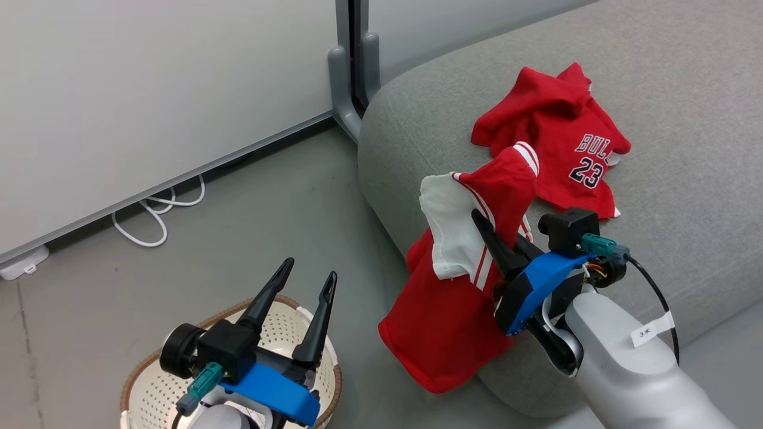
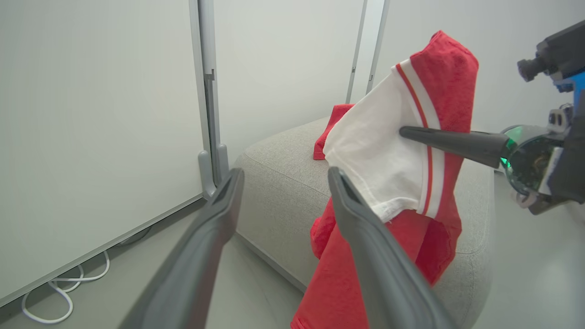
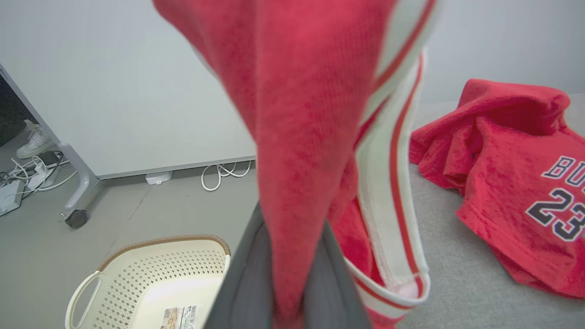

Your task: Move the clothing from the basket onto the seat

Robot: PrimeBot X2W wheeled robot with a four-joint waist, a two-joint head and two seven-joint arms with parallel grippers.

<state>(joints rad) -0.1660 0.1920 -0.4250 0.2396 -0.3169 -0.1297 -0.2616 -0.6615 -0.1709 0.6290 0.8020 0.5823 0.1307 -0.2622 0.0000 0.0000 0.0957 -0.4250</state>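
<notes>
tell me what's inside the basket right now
In the right wrist view the basket holds a paper label on its floor and no clothing in the part shown. Its lower right corner is covered by the gripper finger, so that part cannot be checked.

Basket (image 1: 146, 387) — lower part off-frame

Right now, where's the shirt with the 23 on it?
In the head view the 23 jersey lies on the grey seat, upper right, just behind the other red garment that the right gripper holds.
</notes>
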